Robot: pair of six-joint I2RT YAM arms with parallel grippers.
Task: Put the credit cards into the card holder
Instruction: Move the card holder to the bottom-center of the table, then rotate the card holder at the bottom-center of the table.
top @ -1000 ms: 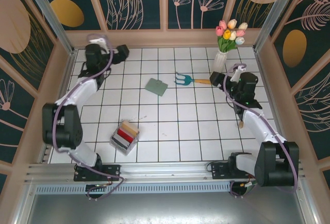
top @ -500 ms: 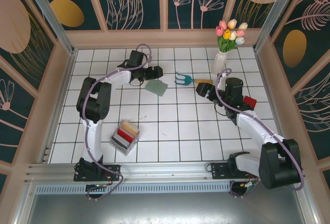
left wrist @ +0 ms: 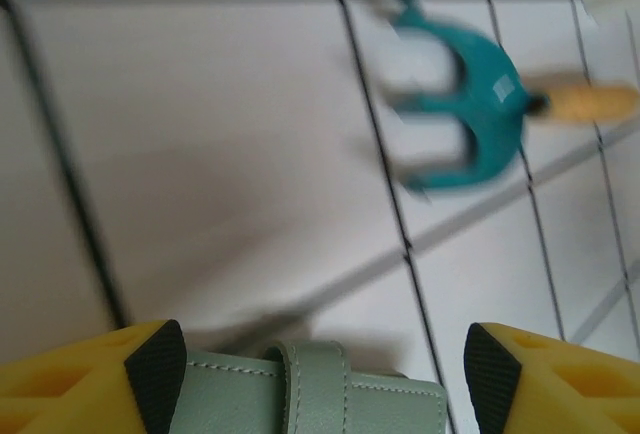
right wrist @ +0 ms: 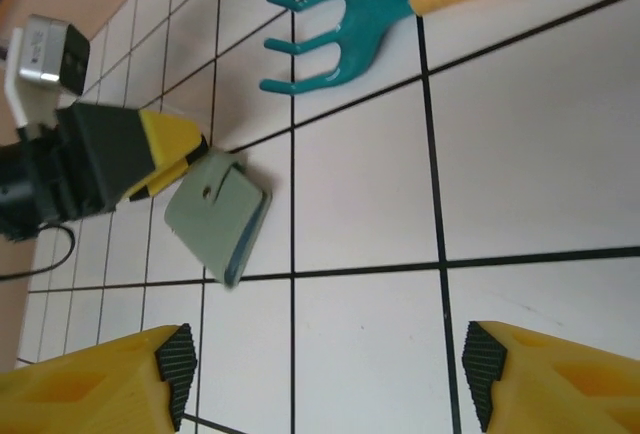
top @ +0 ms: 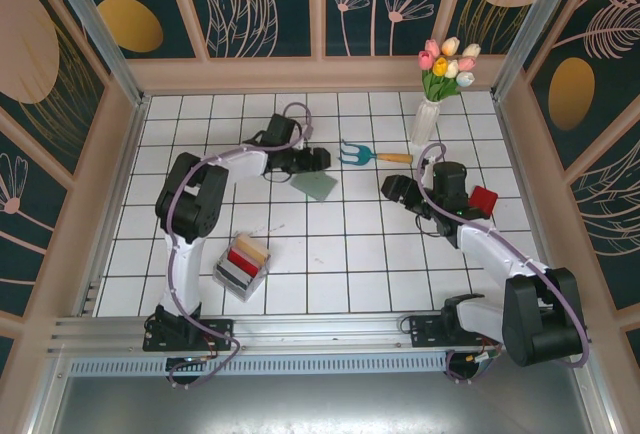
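The sage-green card holder (top: 320, 188) lies shut on the white tiles in the middle of the far half. My left gripper (top: 320, 163) is at its far edge. In the left wrist view the card holder (left wrist: 300, 394), strap up, sits between the wide-open yellow fingers of the left gripper (left wrist: 322, 379). My right gripper (top: 389, 187) hovers open a little to the right of it. From the right wrist the card holder (right wrist: 215, 216) is seen ahead of the right gripper (right wrist: 328, 374), with nothing between the pads. The credit cards (top: 243, 256), red, beige and dark, stand in a grey tray (top: 228, 279).
A teal toy rake (top: 358, 153) with a wooden handle lies just beyond the card holder. A white vase of tulips (top: 427, 116) stands at the far right. A red object (top: 484, 199) sits behind the right arm. Walls close in the tiled floor.
My left arm has swung from the far left corner over to the card holder, which has slid a little right and nearer. My right gripper has moved left and nearer.
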